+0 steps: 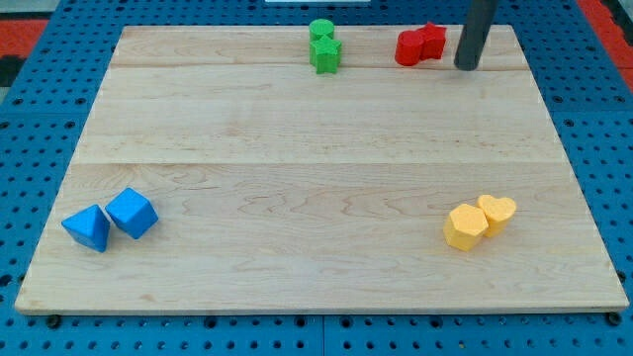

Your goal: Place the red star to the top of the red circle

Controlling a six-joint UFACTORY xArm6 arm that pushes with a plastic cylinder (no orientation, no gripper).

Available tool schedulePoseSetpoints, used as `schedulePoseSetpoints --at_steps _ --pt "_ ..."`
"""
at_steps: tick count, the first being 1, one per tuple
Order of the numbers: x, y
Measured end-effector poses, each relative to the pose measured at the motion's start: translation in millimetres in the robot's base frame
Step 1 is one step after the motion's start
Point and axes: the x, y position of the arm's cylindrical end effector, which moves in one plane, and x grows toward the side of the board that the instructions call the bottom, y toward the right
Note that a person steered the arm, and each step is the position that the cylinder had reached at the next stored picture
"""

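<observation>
The red circle (pixel 409 48) and the red star (pixel 432 40) sit touching each other at the view's top right of the wooden board (pixel 316 168). The star is on the right of the circle and slightly nearer the top edge. My tip (pixel 467 66) rests on the board just to the right of the red star, a small gap away, slightly lower in the view. The dark rod rises from it out of the view's top.
Two green blocks (pixel 323 44) sit stacked close at the top middle. A blue triangle (pixel 88 227) and blue cube (pixel 133 213) lie at bottom left. A yellow hexagon (pixel 465 227) and yellow heart (pixel 497 211) lie at bottom right.
</observation>
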Motion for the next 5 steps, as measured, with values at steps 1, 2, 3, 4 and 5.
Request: schedulePoseSetpoints --at_steps 1,2,3,4,5 --pt "-27 -10" --pt "-37 -29" --pt "-49 -35" --pt "-65 -35" --pt "-72 -39"
